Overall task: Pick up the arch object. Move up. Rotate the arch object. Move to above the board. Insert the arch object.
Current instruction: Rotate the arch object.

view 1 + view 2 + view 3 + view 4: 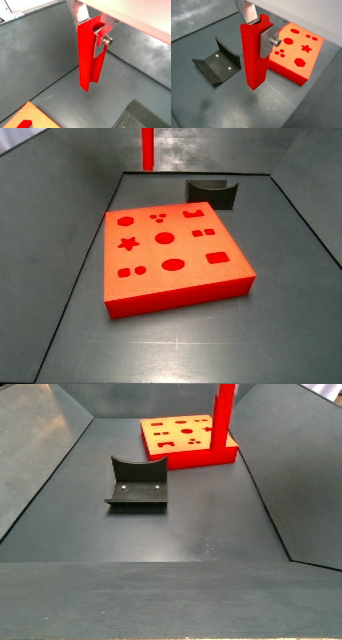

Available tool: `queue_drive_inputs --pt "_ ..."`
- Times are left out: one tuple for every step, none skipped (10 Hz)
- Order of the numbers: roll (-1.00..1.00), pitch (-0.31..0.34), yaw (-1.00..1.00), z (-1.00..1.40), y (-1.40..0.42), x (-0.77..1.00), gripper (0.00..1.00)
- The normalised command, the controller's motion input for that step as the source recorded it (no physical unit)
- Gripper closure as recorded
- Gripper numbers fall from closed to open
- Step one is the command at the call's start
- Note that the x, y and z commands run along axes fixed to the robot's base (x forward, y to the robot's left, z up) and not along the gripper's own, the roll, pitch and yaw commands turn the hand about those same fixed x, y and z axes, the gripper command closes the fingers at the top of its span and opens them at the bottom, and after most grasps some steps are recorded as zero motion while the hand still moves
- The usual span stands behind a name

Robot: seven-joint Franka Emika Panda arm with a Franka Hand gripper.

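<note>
Gripping the arch object point(254, 55) near its upper end, the end effector point(264, 35) holds it clear of the grey floor. Its silver fingers point(247, 11) clamp the red bar from both sides, with a bolted plate showing on one face.

The arch object hangs upright, its long axis vertical, its free end pointing straight down at the floor. Almost all of its length extends below the end effector.

In both wrist views the bar fills the middle of the picture. In a wrist view the board point(296, 52) lies just beyond the bar, and the fixture point(216, 64) stands on the floor to the bar's other side. In a wrist view point(90, 57) only a corner of the board point(33, 116) shows, below the bar's tip.

Both side views show the bar only as a red vertical strip cut off by the picture's upper edge point(147, 148) point(223, 419); the end effector is out of frame there. They show the board point(174, 253) lying flat and the fixture point(138, 484) standing apart from it.
</note>
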Motion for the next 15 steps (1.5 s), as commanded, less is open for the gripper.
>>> queue_drive_inputs --pt "-0.24 -0.099 -0.02 -1.0 0.02 -0.01 1.0" --pt "-0.2 -0.1 -0.02 -1.0 0.02 -0.01 1.0" --pt "-0.16 -0.094 -0.02 -1.0 0.02 0.0 1.0" --pt "-0.15 -0.085 -0.02 -0.98 0.03 0.0 1.0" --pt "-0.14 -0.081 -0.02 -0.85 0.03 0.0 1.0" --pt "-0.12 -0.078 -0.02 -0.56 0.02 0.01 1.0" --pt "-0.11 -0.08 -0.02 -0.4 0.02 0.0 1.0" --pt "-0.1 -0.082 -0.02 -0.23 0.02 0.01 1.0" --pt "0.11 -0.063 -0.02 0.0 0.0 0.0 0.0" --pt "0.11 -0.06 -0.02 1.0 0.0 0.0 0.0" --pt "0.11 -0.054 -0.02 1.0 0.0 -0.01 0.0" --pt "0.09 -0.017 -0.01 1.0 -0.01 -0.03 0.0" --pt "0.08 0.003 -0.01 0.9 -0.01 -0.02 0.0" --pt "0.06 0.022 0.0 0.72 -0.01 -0.02 0.0" --pt "0.04 0.041 0.0 0.47 -0.01 0.0 0.0"
